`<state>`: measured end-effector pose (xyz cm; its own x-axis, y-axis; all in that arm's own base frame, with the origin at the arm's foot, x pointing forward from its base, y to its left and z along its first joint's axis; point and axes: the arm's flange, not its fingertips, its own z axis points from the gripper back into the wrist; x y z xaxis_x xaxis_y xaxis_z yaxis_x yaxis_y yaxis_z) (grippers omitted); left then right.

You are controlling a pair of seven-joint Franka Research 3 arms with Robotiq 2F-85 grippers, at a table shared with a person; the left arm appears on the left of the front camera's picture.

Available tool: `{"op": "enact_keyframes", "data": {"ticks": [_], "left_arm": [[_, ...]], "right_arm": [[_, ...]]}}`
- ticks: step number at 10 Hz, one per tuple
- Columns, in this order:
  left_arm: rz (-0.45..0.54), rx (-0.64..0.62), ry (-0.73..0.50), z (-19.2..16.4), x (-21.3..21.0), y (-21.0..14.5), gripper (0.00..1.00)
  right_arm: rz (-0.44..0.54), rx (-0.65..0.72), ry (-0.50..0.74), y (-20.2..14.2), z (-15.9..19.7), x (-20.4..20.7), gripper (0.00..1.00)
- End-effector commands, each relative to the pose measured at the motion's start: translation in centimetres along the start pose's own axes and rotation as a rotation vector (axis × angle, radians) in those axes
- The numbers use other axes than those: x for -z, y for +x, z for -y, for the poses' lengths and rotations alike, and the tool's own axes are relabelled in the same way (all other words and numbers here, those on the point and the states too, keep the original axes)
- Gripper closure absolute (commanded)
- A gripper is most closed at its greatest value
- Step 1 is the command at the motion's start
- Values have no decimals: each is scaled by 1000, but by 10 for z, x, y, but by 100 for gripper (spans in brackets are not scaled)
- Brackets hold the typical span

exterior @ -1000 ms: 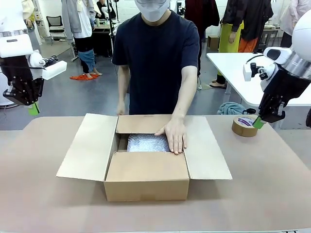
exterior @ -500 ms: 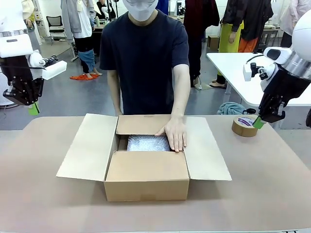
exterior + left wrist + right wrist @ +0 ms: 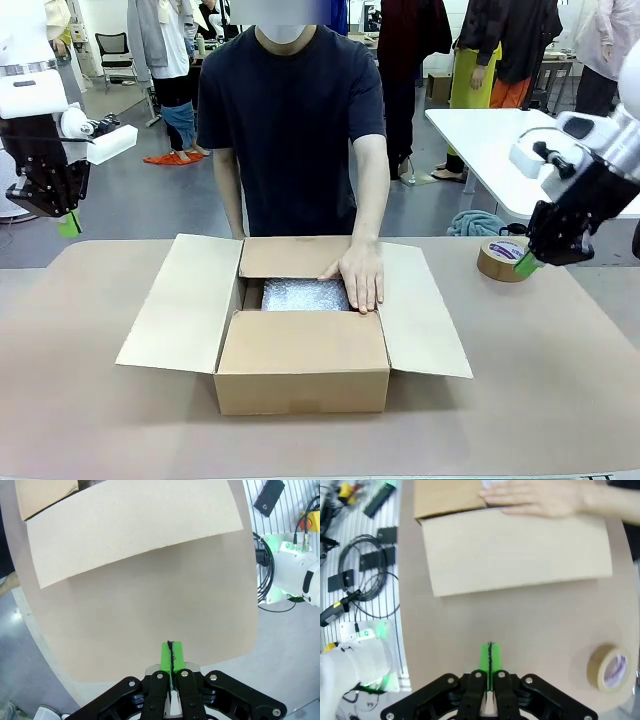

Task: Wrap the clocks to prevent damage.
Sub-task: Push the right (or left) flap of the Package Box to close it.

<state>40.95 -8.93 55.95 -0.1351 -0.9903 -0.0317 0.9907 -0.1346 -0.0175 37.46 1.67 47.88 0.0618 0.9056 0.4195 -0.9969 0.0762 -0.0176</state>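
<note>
Change: right end effector (image 3: 527, 262) now hangs lower and closer to the tape roll (image 3: 502, 260) at the table's far right corner than a second ago. Its pads are pressed together with nothing between them. The left end effector (image 3: 68, 222) is unmoved, out past the far left corner, also pinched closed and empty. The person has straightened up. The hand (image 3: 362, 278) stays flat on the bubble-wrapped bundle (image 3: 300, 295) inside the open box (image 3: 300, 375) at the middle of the table (image 3: 560, 400).

Reading: the wrapping looks done and the bundle is packed. The right arm's drift toward the tape suggests sealing comes next.

Count: one box, two side flaps open, near and far flaps folded in. One bundle. One tape roll. One hand on the bundle, the other hidden behind the box. Two end effectors. No bare clock seen; cannot tell how many the bundle holds.
</note>
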Motion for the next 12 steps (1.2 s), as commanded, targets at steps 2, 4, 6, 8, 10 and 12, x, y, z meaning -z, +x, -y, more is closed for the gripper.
{"op": "enact_keyframes", "data": {"ticks": [2, 4, 6, 8, 10, 12], "left_arm": [[0, -2, -1, 0, -1, -1, 100], [0, -2, -1, 0, -1, -1, 100], [0, -2, -1, 0, -1, -1, 100], [0, -2, -1, 0, -1, -1, 100], [267, 212, -61, -15, 4, -25, 100], [612, 328, -64, -27, 47, -76, 100]], "right_arm": [[258, 42, 126, -63, 33, 53, 99], [267, 62, 61, -57, 29, 52, 99], [250, 29, 88, -69, 21, 55, 99], [250, 29, 88, -69, 21, 55, 99], [250, 29, 88, -69, 21, 55, 99], [250, 29, 88, -69, 21, 55, 99]]}}
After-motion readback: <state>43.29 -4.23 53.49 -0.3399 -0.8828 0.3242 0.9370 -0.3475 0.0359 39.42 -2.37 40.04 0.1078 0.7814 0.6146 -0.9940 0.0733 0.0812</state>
